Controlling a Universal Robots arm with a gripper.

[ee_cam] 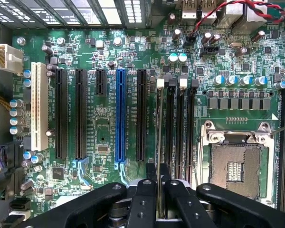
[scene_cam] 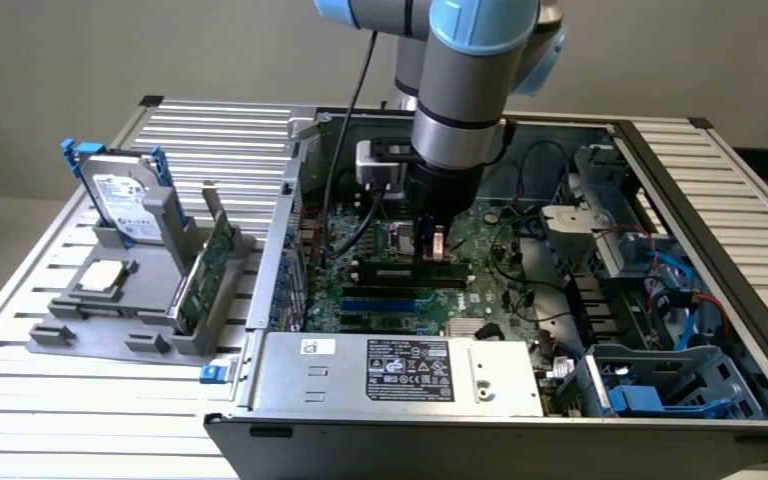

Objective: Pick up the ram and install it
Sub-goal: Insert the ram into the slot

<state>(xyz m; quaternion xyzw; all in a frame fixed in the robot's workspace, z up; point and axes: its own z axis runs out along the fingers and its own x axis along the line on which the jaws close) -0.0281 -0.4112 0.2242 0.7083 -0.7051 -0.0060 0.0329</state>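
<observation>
We see the claw clamped on the ram. Its two black fingers pinch the thin stick, which the wrist view shows edge-on. The ram stands in line with the memory slot that has a white latch at its end, the one closest to the long black card slots. We cannot tell whether it is already pressed home.

In the exterior view the claw reaches straight down into the open computer case, above the middle of the green motherboard. At the near edge of the case lies the grey power supply with its label facing up. Behind it on the motherboard, a blue card slot sits among the black ones, and the bare processor socket lies on the other side of the memory slots.

At the exterior view's left, outside the case, a grey rack stands on the slatted table. It holds an upright green card and, farther back, a silver hard drive with blue rails.
</observation>
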